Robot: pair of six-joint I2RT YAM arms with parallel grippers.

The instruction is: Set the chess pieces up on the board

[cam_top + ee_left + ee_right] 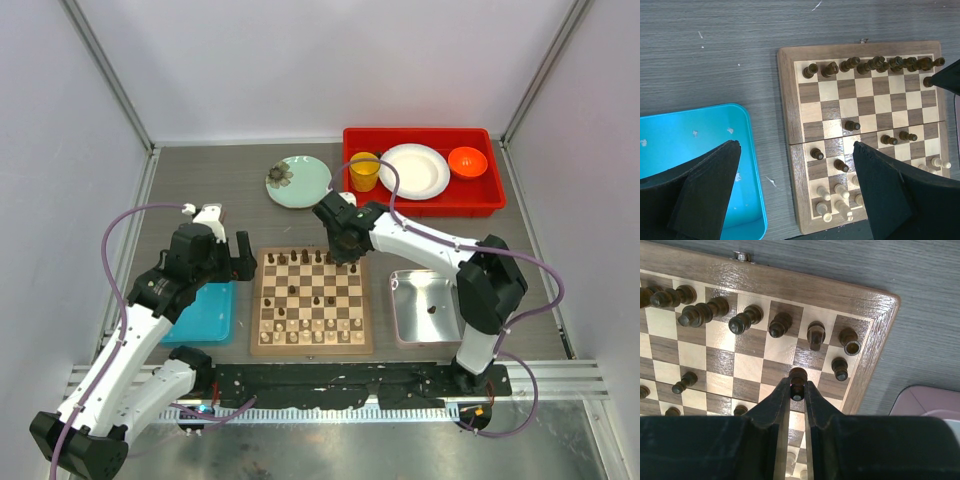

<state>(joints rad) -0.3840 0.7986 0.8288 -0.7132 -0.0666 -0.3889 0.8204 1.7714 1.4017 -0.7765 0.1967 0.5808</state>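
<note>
The board [262, 318] lies in the middle of the table, with dark chess pieces [875, 63] lined along its far row and a few more scattered toward the centre. Pale chess pieces [840, 192] stand along the near rows. My right gripper [798, 388] is over the board's far right corner area, shut on a dark pawn [798, 374] held upright at the second row. Whether the pawn touches the square I cannot tell. My left gripper [796, 146] hangs wide open over the board's left edge [790, 100] and holds nothing.
A blue tray [205, 315] lies left of the board. A silver tray [410, 320] on the right holds one dark piece [431, 309]. At the back are a red bin [420, 203] with cup, plate and bowl, and a green plate [298, 180].
</note>
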